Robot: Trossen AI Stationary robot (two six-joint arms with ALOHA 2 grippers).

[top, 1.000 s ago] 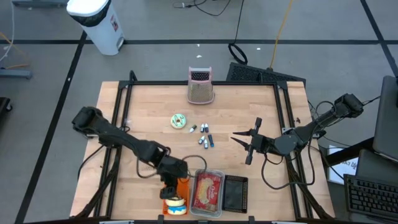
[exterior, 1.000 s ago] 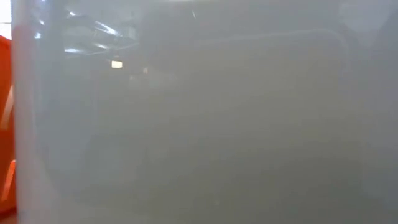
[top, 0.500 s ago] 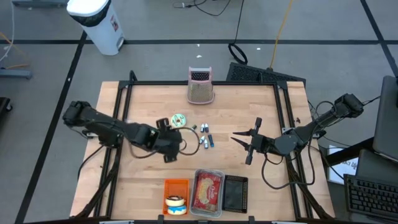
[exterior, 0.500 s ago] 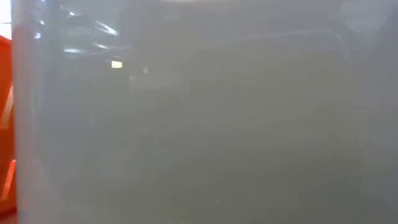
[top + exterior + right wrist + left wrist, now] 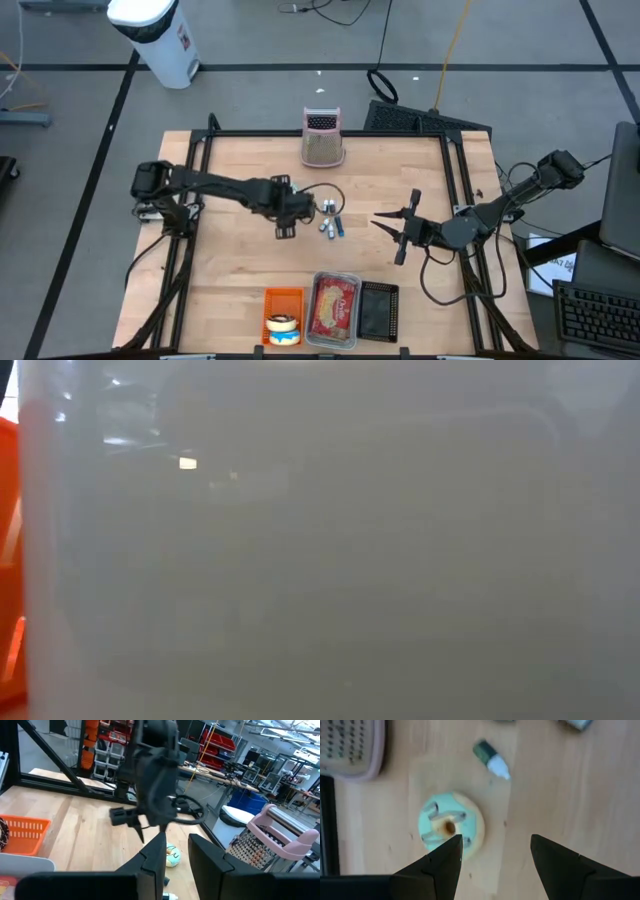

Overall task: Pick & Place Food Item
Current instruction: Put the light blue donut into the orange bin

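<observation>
while left gripper (image 5: pixel 492 851) open over 1 donut (image 5: pixel 451 824): 3 trays (image 5: pixel 283 316), 1 grater (image 5: pixel 322 138), right gripper (image 5: pixel 396 235) fingers apart.

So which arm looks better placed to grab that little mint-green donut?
Probably the left. Its gripper hangs right over the donut, pointing down, jaws open. The right gripper sits off to the side near the table's edge, pointing level, jaws only narrowly apart.

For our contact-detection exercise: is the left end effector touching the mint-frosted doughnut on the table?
Apart. The left wrist view shows the left end effector open above the doughnut, with both fingers empty and bare table between them; the doughnut lies flat below.
</observation>
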